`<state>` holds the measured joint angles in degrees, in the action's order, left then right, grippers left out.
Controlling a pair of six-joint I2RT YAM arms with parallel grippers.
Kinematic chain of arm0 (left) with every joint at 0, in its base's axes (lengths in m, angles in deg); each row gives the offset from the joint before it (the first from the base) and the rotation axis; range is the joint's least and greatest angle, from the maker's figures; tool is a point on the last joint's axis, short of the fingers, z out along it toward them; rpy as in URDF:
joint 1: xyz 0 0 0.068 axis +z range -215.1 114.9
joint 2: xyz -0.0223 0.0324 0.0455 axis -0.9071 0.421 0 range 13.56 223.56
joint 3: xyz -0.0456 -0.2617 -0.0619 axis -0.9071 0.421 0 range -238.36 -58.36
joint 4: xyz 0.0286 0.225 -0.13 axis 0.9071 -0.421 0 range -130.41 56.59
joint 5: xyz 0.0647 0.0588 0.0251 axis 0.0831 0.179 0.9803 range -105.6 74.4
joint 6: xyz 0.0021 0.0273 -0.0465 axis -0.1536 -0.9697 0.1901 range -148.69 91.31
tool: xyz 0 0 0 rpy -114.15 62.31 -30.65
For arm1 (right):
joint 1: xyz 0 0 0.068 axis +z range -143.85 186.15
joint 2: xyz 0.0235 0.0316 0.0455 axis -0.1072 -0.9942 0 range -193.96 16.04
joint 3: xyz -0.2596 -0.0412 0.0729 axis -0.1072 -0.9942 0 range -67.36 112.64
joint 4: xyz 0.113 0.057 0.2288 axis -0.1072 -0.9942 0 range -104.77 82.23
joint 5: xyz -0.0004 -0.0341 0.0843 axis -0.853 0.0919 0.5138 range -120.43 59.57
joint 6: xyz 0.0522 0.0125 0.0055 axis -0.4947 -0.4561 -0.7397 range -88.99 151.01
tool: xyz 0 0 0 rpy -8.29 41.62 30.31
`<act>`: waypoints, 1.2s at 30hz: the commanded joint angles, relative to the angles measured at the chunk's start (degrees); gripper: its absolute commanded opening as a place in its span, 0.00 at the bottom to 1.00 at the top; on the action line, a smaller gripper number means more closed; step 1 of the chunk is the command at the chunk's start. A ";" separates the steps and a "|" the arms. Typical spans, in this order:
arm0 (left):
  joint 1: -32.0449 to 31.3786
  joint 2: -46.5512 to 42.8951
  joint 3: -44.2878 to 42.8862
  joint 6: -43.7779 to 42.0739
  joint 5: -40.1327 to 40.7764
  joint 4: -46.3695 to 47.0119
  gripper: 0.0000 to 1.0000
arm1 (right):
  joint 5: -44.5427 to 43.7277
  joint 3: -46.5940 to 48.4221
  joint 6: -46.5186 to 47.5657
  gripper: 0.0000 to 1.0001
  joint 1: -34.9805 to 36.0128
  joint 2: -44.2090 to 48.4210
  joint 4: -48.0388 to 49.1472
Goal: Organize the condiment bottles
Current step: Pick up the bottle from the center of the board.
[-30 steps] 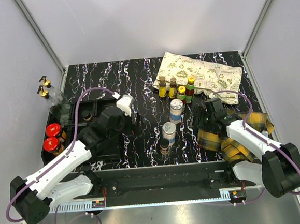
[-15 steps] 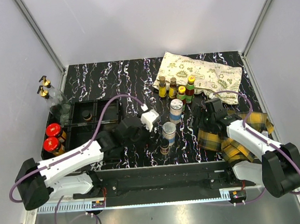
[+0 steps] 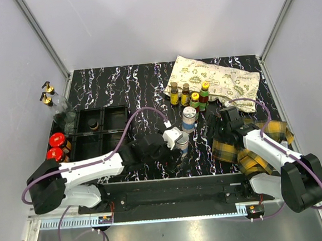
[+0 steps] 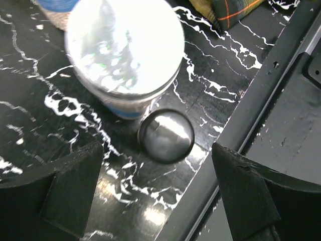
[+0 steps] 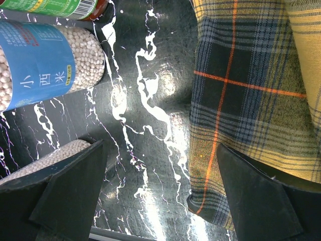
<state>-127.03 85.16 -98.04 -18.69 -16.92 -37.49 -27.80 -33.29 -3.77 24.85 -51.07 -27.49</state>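
Observation:
My left gripper is open and empty, low over a tiny dark bottle that stands beside a silver-lidded blue-white shaker. In the left wrist view the dark cap lies just ahead of the gap between my fingertips, touching the shaker. My right gripper is open and empty over bare table, between a second shaker and the plaid cloth. Several yellow and green sauce bottles stand behind. Two red-lidded jars and gold-capped bottles are at the left.
A black compartment tray sits at the left with one tiny dark bottle in its back-left cell. A printed bag lies at the back right. The plaid cloth covers the front right. The table's front rail is close.
My left arm has swung right from over the tray to the shaker and tiny dark bottle near the front. The right arm has not moved.

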 commanded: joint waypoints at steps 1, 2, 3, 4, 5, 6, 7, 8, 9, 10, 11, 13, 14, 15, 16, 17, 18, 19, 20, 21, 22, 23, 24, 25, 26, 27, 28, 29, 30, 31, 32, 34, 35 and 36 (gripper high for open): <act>-1.35 3.20 -1.36 0.55 2.90 5.57 0.91 | -0.26 0.04 -0.20 1.00 -0.33 1.02 1.27; -1.35 4.25 -1.80 0.55 3.25 5.66 0.91 | -0.17 0.04 -0.20 1.00 -0.33 1.02 1.18; -1.44 4.69 -1.89 0.63 4.13 5.66 0.90 | -0.26 0.04 -0.20 1.00 -0.24 1.10 1.27; -1.52 5.13 -2.07 0.81 4.48 5.66 0.89 | -0.26 -0.05 -0.11 1.00 -0.33 1.02 1.18; -1.61 5.75 -2.24 0.81 4.92 5.75 0.86 | -0.35 -0.14 -0.19 1.00 -0.24 1.11 1.27; -1.61 5.93 -2.24 0.99 5.62 5.92 0.82 | -0.35 -0.14 -0.20 1.00 -0.33 1.11 1.18; -1.61 5.93 -2.24 0.99 5.80 6.18 0.81 | -0.35 -0.14 -0.20 1.00 -0.24 1.02 1.27; -1.61 5.75 -1.89 1.07 6.07 6.88 0.80 | -0.26 -0.23 -0.20 1.00 -0.33 1.11 1.27; -1.61 5.66 -1.80 1.25 6.59 7.32 0.79 | -0.35 -0.23 -0.20 1.00 -0.33 1.02 1.18; -1.70 5.32 -1.63 1.34 6.60 7.85 0.79 | -0.26 -0.23 -0.11 1.00 -0.24 1.02 1.18; -1.70 5.22 -1.19 1.51 6.68 8.99 0.79 | -0.26 -0.31 -0.19 1.00 -0.24 1.02 1.18; -1.70 4.96 -0.93 2.04 6.95 10.13 0.79 | -0.26 -0.14 -0.11 1.00 -0.33 1.19 1.18; -1.70 4.96 -0.75 2.13 6.95 10.92 0.79 | -0.26 -0.14 -0.11 1.00 -0.24 1.11 1.18; -1.70 5.05 -0.75 2.39 6.86 11.28 0.79 | -0.35 -0.14 -0.11 1.00 -0.33 1.19 1.18; -1.70 5.22 -0.75 2.48 6.77 11.72 0.78 | -0.26 -0.14 -0.11 1.00 -0.33 1.28 1.18; -1.70 5.40 -0.75 2.48 6.51 11.90 0.77 | -0.35 -0.14 -0.11 1.00 -0.24 1.28 1.18; -1.61 5.66 -0.84 2.22 6.07 11.90 0.73 | -0.35 -0.14 -0.11 1.00 -0.24 1.28 1.18; -1.70 6.19 -1.10 2.04 5.72 11.46 0.68 | -0.35 -0.14 -0.11 1.00 -0.33 1.19 1.27; -1.70 6.54 -1.36 1.78 5.46 11.20 0.58 | -0.35 -0.14 -0.02 1.00 -0.24 1.28 1.18; -1.70 6.72 -1.36 1.34 5.19 10.76 0.53 | -0.35 -0.14 -0.02 1.00 -0.33 1.28 1.27; -1.70 6.98 -1.71 1.16 5.28 9.89 0.48 | -0.26 -0.14 -0.02 1.00 -0.33 1.19 1.18; -1.70 6.98 -1.80 0.99 5.28 9.36 0.38 | -0.35 -0.23 0.07 1.00 -0.33 1.19 1.09; -1.70 6.89 -1.89 0.73 5.54 8.91 0.32 | -0.35 -0.14 0.07 1.00 -0.33 1.28 1.18; -1.70 6.46 -1.98 0.64 5.63 7.95 0.24 | -0.26 -0.14 0.07 1.00 -0.33 1.28 1.18; -1.70 6.02 -1.89 0.55 5.89 7.68 0.14 | -0.35 -0.14 0.16 1.00 -0.33 1.19 1.18; -1.70 5.67 -1.80 0.37 6.15 7.33 0.07 | -0.44 -0.14 0.07 1.00 -0.33 1.28 1.27; -1.61 4.71 -1.80 0.28 6.24 6.63 0.02 | -0.44 -0.14 0.07 1.00 -0.33 1.11 1.27; -1.61 4.26 -1.80 0.11 6.33 6.28 0.00 | -0.35 -0.14 0.07 1.00 -0.33 1.11 1.27; -1.70 3.30 -1.72 0.02 6.68 5.93 0.00 | -0.26 -0.05 0.16 1.00 -0.33 0.93 1.44; -1.61 2.94 -1.63 -0.15 6.94 5.31 0.00 | -0.26 -0.05 0.07 1.00 -0.33 0.84 1.44; -1.70 2.42 -1.63 -0.24 7.12 4.87 0.00 | -0.26 0.04 0.07 1.00 -0.24 0.76 1.53; -1.61 1.27 -1.80 -0.51 7.39 4.25 0.00 | -0.26 0.04 0.07 1.00 -0.33 0.58 1.53; -1.70 0.83 -1.89 -0.68 7.73 2.95 0.00 | -0.17 0.12 0.07 1.00 -0.33 0.67 1.53; -1.61 0.05 -2.07 -0.68 8.26 2.32 0.00 | -0.17 0.13 0.07 1.00 -0.33 0.58 1.62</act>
<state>-128.54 88.94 -98.39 -18.16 -11.06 -34.27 -27.80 -33.32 -3.75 24.85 -51.05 -27.36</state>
